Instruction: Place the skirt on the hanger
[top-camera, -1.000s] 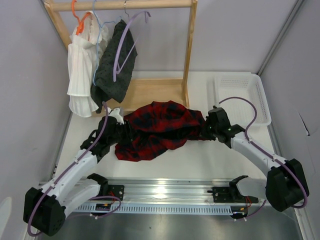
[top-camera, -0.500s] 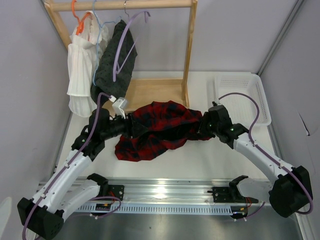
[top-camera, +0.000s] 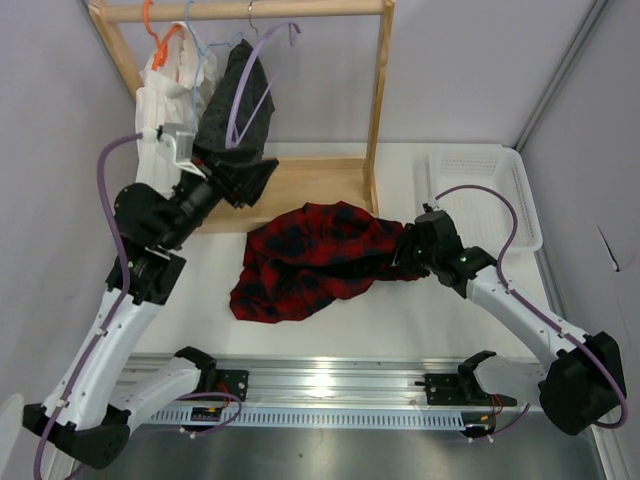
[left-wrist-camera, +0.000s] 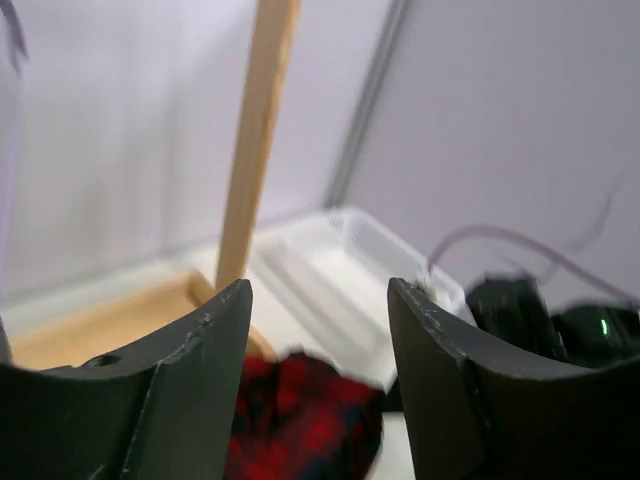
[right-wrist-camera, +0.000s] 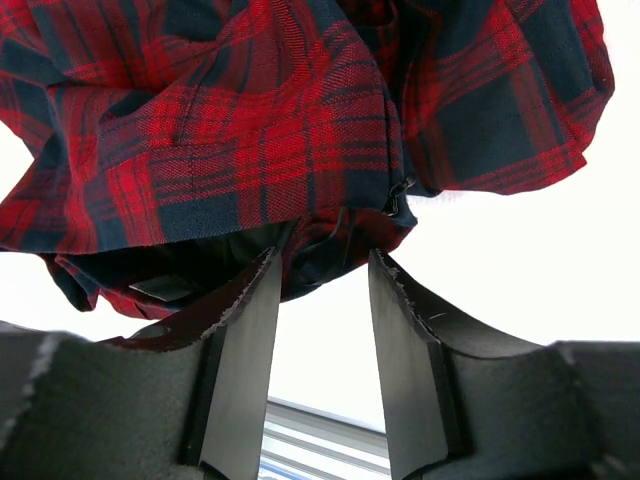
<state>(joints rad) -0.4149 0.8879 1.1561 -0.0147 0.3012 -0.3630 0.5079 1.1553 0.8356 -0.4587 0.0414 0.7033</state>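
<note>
The red-and-black checked skirt (top-camera: 315, 260) lies crumpled on the white table in front of the rack. The lilac hanger (top-camera: 250, 90) hangs on the wooden rail over the dark dotted garment (top-camera: 215, 150). My left gripper (top-camera: 262, 178) is raised by that garment's lower edge, open and empty; its wrist view (left-wrist-camera: 318, 300) shows the skirt (left-wrist-camera: 300, 420) far below. My right gripper (top-camera: 403, 258) is at the skirt's right end. Its jaws (right-wrist-camera: 322, 265) stand apart, with the skirt's hem (right-wrist-camera: 340, 235) at the fingertips and bare table between them.
A wooden rack (top-camera: 377, 100) with a board base (top-camera: 310, 185) stands at the back. It holds a white pleated garment (top-camera: 165, 150) on an orange hanger (top-camera: 160, 40) and a pale blue hanger (top-camera: 195, 60). A white basket (top-camera: 485, 190) is at the right. A metal rail (top-camera: 330, 385) runs along the front.
My left gripper left the skirt's left end and rose up and back to the dark garment on the rack. The skirt's left side stayed on the table. My right arm barely moved.
</note>
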